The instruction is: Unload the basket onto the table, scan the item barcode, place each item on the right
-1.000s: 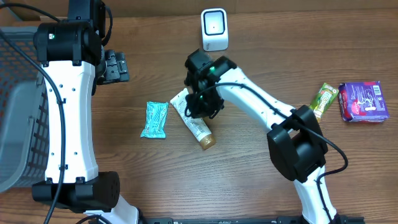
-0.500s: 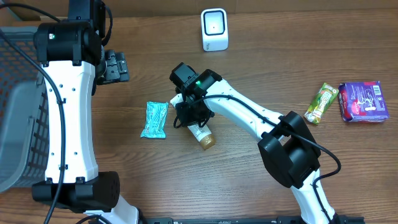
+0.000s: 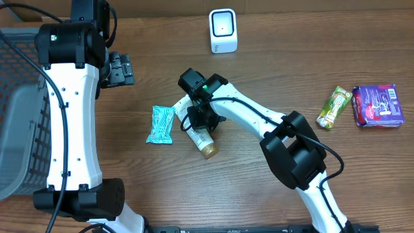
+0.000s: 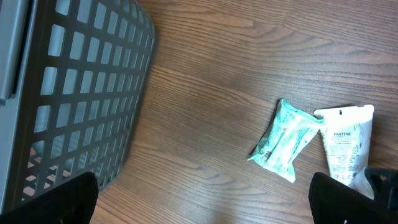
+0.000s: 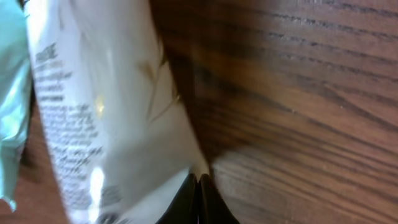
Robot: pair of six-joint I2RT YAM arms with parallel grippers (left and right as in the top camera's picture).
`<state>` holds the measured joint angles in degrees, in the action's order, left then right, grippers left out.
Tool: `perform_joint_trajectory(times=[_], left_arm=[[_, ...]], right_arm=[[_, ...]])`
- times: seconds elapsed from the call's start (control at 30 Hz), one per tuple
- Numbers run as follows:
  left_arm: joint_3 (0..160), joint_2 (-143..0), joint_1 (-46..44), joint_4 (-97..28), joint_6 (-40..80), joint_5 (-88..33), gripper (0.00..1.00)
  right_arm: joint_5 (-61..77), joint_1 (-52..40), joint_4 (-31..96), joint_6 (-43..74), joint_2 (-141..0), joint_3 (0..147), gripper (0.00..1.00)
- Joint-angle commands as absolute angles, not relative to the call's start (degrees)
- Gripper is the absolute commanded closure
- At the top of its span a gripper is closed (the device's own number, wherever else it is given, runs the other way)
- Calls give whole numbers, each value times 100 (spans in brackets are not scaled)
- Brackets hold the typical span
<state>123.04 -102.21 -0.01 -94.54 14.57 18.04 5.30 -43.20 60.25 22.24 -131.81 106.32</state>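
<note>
The item is a white Pantene tube (image 3: 202,138) with a gold cap, lying on the wooden table below the white scanner (image 3: 223,30). In the overhead view my right gripper (image 3: 200,115) sits low over the tube's upper half. The right wrist view shows its gripper (image 5: 198,182) shut, the two fingertips pressed together against the edge of the blurred tube (image 5: 118,112), with nothing between them. My left gripper (image 3: 120,69) hovers at the upper left, open and empty. From the left wrist, that gripper (image 4: 202,205) has the tube (image 4: 345,146) at the right edge of its view.
A teal packet (image 3: 161,123) lies right beside the tube, also seen as the teal packet (image 4: 285,140) from the left wrist. A grey mesh basket (image 3: 16,110) fills the left edge. A green snack bar (image 3: 334,107) and a purple packet (image 3: 377,105) lie at the far right.
My right gripper has come down over the tube. The tube has slid left, its cap end now closer to the teal packet. The left arm is unmoved.
</note>
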Motion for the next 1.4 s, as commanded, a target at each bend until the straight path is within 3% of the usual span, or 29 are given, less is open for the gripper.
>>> perform_joint_trajectory(times=[0.0, 0.17, 0.27, 0.47, 0.7, 1.07, 1.37], left_arm=[[12390, -10136, -1, -9443, 1393, 1837, 0], [12390, -10136, -1, -9443, 1393, 1837, 0], [12390, -10136, -1, -9443, 1393, 1837, 0], [12390, -10136, -1, -9443, 1393, 1837, 0], [12390, -10136, -1, -9443, 1393, 1837, 0], [12390, -10136, -1, -9443, 1393, 1837, 0], [12390, -10136, -1, -9443, 1393, 1837, 0]], right_arm=[[454, -4292, 6077, 2198, -13235, 10816, 96], [711, -4202, 6657, 1667, -13045, 11504, 84], [1120, -4241, 6965, 1450, -12908, 11791, 83], [2370, -4453, 6890, 1529, -12901, 11537, 92], [2451, -4742, 6563, 1850, -12901, 10982, 96], [1120, -4827, 6163, 2731, -12901, 10200, 96], [-362, -4198, 6812, 2502, -12892, 10173, 96]])
